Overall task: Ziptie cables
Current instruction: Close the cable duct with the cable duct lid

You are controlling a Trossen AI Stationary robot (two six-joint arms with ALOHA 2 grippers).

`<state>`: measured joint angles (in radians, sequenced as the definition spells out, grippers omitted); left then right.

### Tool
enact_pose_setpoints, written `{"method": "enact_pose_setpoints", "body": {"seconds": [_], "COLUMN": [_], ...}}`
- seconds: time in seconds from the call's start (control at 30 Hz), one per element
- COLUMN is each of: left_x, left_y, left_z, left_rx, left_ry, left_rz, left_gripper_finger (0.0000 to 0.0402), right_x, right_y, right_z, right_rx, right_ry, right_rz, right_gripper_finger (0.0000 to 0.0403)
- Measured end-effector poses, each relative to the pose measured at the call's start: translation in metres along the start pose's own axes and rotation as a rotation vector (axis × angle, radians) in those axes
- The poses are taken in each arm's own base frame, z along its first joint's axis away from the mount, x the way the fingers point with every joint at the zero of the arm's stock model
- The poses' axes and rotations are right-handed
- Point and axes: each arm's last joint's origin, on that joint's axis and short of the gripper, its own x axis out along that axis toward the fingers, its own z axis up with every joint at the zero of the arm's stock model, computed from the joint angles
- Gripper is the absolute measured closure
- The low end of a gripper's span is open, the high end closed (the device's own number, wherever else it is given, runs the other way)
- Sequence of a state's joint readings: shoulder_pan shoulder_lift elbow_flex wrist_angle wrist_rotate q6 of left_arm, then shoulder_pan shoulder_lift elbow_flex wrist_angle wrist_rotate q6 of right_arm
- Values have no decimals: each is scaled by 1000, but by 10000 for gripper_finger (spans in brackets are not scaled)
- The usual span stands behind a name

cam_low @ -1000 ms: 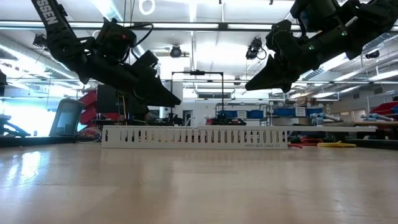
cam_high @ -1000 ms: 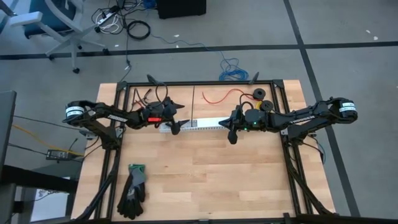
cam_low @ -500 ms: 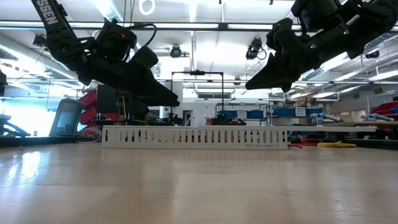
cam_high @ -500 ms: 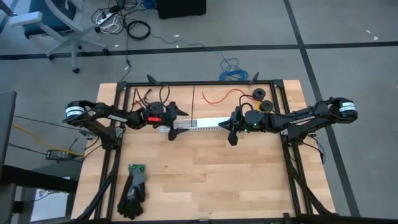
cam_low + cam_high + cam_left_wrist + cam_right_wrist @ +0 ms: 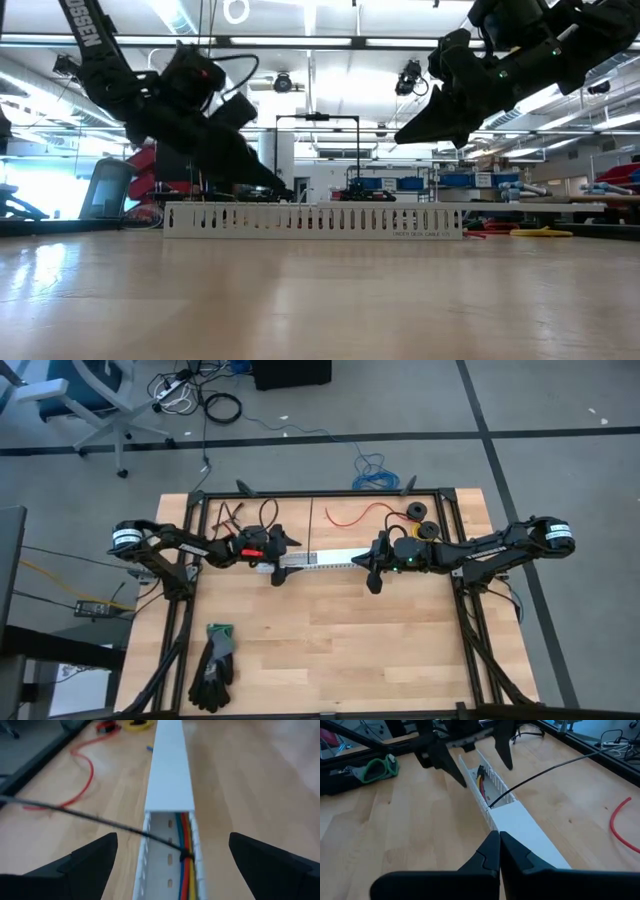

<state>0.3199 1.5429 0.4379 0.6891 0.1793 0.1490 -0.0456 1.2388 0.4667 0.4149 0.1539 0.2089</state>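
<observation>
Above slotted channel [image 5: 314,220], left end effector [image 5: 170,862] spread over cables [image 5: 186,870], right end effector [image 5: 499,851] pressed together

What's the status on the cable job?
Left claw open, straddling the white slotted channel. Right claw shut, above its lidded end. Cables lie inside; black ziptie crosses them.

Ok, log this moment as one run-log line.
left gripper: open, straddling open end of channel | cables: lying inside channel | black tie: across channel | right gripper: shut, above covered end
</observation>
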Motion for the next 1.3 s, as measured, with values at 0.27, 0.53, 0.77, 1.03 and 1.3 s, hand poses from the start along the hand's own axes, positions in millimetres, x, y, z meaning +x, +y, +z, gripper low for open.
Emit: {"method": "enact_pose_setpoints", "body": {"seconds": [0.27, 0.53, 0.77, 1.03, 1.3], "left_x": [25, 43, 48, 48, 47], "left_y": [4, 5, 7, 7, 7], "left_z": [-5, -16, -11, -11, -12], "left_rx": [-9, 28, 34, 33, 32], "left_ry": [74, 157, 123, 129, 136], "left_rz": [-11, -28, -22, -16, -12], "left_gripper_finger": [7, 7, 8, 8, 9], "right_x": [0, -1, -2, -2, -2], "right_y": [0, 6, 12, 12, 11], "right_z": [0, 0, -2, -1, -1], "right_rx": [62, 84, 97, 98, 99], "right_ry": [-3, -4, 0, -8, -14], "right_rz": [1, 26, 49, 50, 31], "right_gripper_finger": [403, 403, 403, 403, 403]}}
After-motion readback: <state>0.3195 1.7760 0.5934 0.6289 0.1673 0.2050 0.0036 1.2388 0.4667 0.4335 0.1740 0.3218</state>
